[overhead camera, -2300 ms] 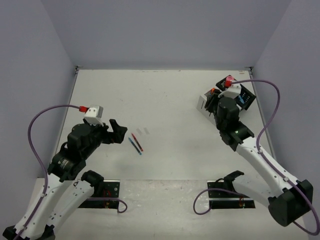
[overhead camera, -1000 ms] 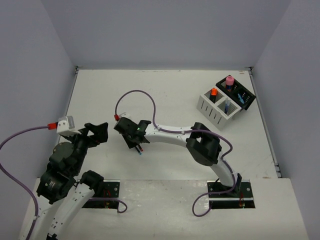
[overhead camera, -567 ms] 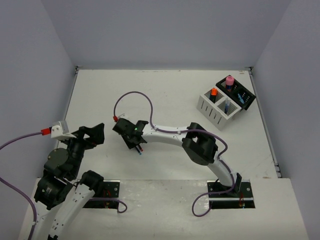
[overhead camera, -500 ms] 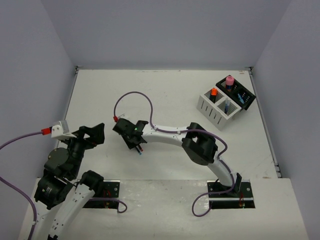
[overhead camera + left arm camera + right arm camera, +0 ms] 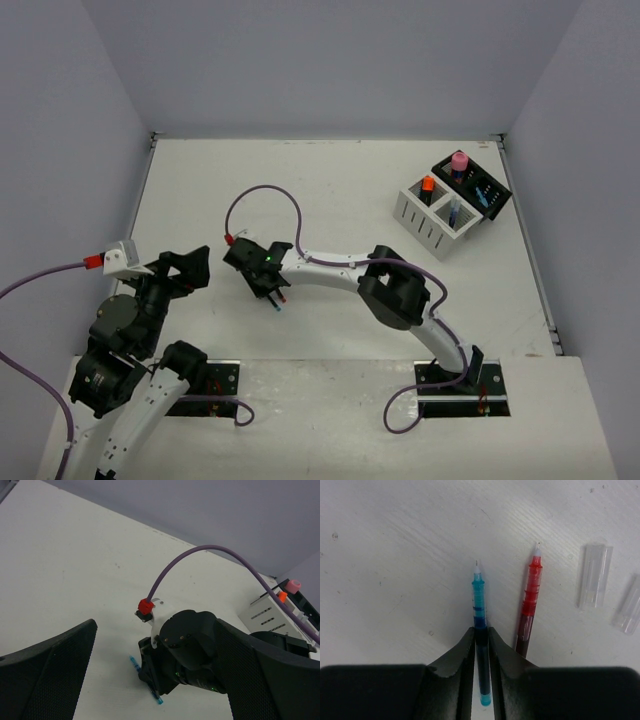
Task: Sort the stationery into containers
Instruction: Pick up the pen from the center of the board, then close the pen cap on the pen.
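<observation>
Robot lab cell, plain lilac walls (image 5: 330,60), white tabletop (image 5: 340,190)

Two arms, left arm (image 5: 125,335) and right arm (image 5: 320,268): glossy white link shells, bulky black joint housings. Thin purple cable (image 5: 265,188) looping off each wrist, red plug (image 5: 229,239) at end, small white camera box (image 5: 122,252) alongside. Tiny green light (image 5: 268,259) on black wrist. Matte black mesh-textured fingers (image 5: 50,670), wedge-tipped. Flat black base plates (image 5: 215,380).

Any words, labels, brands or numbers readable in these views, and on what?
None readable. The blue pen and red pen show only coloured bands, no lettering; the clear caps are blank. The white box and black box are too small to show any label.
</observation>
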Available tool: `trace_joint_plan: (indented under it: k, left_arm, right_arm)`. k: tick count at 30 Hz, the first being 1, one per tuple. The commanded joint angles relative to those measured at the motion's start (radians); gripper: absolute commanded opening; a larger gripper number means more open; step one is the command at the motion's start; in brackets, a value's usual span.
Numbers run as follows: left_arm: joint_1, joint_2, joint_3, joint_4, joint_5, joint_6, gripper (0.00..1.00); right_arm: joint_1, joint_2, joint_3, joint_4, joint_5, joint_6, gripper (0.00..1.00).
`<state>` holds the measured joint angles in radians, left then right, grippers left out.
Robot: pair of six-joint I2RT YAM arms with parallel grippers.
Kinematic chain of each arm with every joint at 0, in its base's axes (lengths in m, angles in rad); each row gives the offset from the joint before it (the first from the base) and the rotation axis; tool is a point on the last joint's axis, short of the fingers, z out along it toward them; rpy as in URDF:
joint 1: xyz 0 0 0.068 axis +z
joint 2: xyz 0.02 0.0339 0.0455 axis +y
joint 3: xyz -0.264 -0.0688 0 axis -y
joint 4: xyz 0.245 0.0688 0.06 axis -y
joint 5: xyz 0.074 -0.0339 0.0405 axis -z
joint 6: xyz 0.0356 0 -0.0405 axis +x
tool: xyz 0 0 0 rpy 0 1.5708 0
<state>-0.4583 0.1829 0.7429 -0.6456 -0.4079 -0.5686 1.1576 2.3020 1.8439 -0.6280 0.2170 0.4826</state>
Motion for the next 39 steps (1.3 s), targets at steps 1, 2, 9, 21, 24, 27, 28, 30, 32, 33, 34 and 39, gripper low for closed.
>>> trace_joint_plan:
  k: [1,2,9,21,24,27,28,30,32,33,34,39]
  left_arm:
    - [0.004,0.009,0.002,0.025,-0.049,-0.026,1.0]
    - [0.004,0.016,0.003,0.023,-0.057,-0.026,1.0]
    - [0.006,0.231,0.076,-0.03,-0.119,-0.052,1.0]
    - [-0.066,0.993,0.254,-0.102,-0.093,-0.48,0.99]
    - [-0.144,1.127,0.333,-0.141,-0.129,-0.636,0.96]
    - [-0.203,1.215,0.384,-0.157,-0.146,-0.732,0.84]
    - [-0.21,1.249,0.401,-0.161,-0.14,-0.749,0.82]
    - [-0.21,1.343,0.45,-0.207,-0.126,-0.792,0.77]
    - [-0.209,1.404,0.499,-0.257,-0.128,-0.831,0.72]
    - [-0.207,1.443,0.509,-0.271,-0.127,-0.846,0.7]
    - [-0.207,1.444,0.52,-0.27,-0.126,-0.846,0.69]
    - [-0.196,1.563,0.572,-0.335,-0.074,-0.894,0.58]
  right_arm:
    - [0.007,-0.024,-0.013,0.009,-0.044,0.001,0.02]
    - [0.008,-0.055,-0.023,0.027,-0.067,0.0,0.0]
    - [-0.035,-0.531,-0.275,0.169,-0.15,-0.038,0.0]
    - [-0.493,-1.067,-0.777,0.201,0.001,-0.044,0.0]
    - [-0.521,-1.101,-0.853,0.249,-0.002,-0.064,0.0]
    - [-0.536,-1.097,-0.889,0.27,-0.01,-0.074,0.0]
    - [-0.538,-1.095,-0.896,0.275,-0.017,-0.077,0.0]
    - [-0.54,-1.105,-0.906,0.28,-0.036,-0.085,0.0]
    - [-0.543,-1.126,-0.926,0.288,-0.027,-0.097,0.0]
    - [-0.547,-1.132,-0.934,0.294,-0.019,-0.101,0.0]
    - [-0.552,-1.139,-0.944,0.294,-0.016,-0.104,0.0]
    - [-0.559,-1.162,-0.962,0.305,-0.016,-0.109,0.0]
